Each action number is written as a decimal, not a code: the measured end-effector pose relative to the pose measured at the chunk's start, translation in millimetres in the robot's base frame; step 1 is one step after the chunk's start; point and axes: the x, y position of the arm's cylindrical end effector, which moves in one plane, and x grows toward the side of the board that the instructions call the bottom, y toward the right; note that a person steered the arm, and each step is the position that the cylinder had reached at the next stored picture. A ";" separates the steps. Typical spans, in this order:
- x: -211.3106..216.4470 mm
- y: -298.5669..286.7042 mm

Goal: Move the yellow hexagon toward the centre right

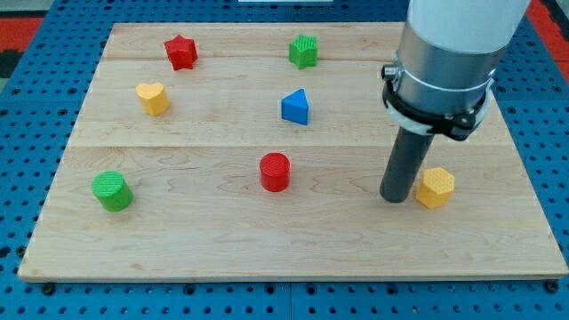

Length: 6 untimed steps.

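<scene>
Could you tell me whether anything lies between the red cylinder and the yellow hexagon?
Yes: in the camera view, my tip stands between the red cylinder and the yellow hexagon, close to the hexagon's left side.

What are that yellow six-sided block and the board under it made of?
The yellow hexagon, just right of my tip, looks like matte plastic, probably 3D-printed: fine ridges line its faces. The board looks like pale wood with a smooth finish: grain streaks and plank seams run across it.

A wide white cylinder at the upper right of the frame steps into a grey metal collar ringed by a black clamp, narrowing into a straight dark rod ending at my tip point(396, 199).
</scene>
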 end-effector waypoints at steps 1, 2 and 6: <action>-13.5 44.7; -13.5 44.7; -23.3 92.0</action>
